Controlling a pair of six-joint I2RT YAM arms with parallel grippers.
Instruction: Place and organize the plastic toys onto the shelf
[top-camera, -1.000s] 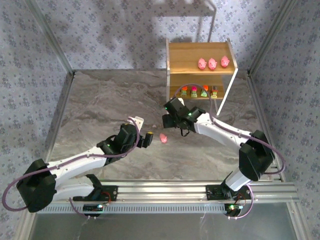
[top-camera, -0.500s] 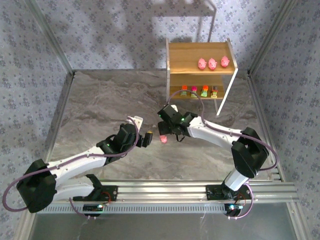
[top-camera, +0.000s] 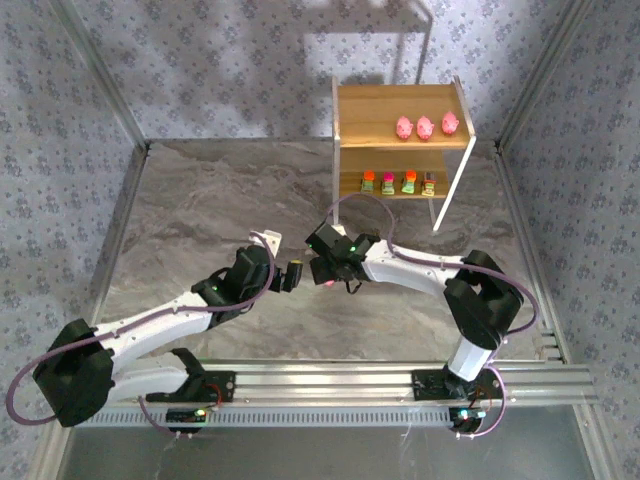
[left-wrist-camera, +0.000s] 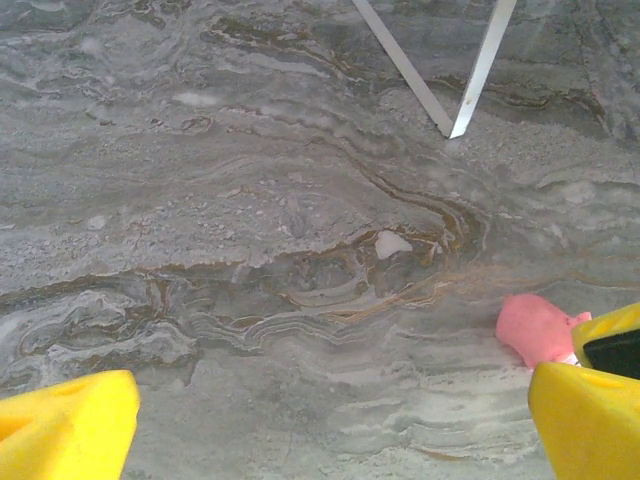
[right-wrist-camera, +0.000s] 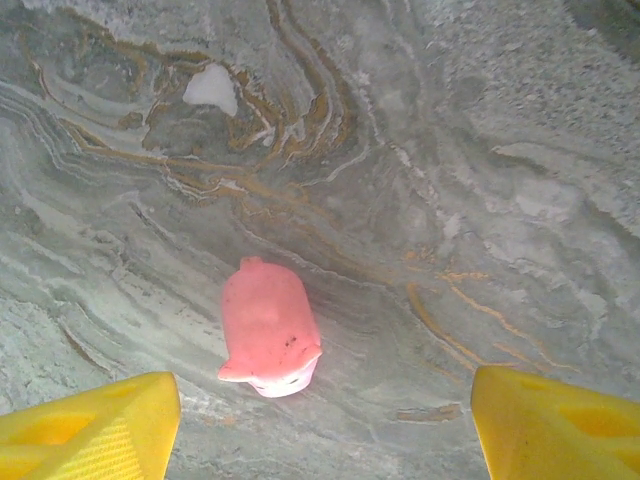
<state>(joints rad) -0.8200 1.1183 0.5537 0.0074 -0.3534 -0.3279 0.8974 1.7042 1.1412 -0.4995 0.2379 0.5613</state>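
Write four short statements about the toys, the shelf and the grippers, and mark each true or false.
1. Three pink pigs stand on the top board of the shelf. True.
2. The lower board is bare. False: four blocky toys sit in a row on it.
3. A fourth pig lies on the table, untouched, in the gap of the open right gripper. True.
4. One arm already grips a pig. False: the left gripper is open too, with nothing held.

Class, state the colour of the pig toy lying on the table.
Pink. The pig toy shows best in the right wrist view.
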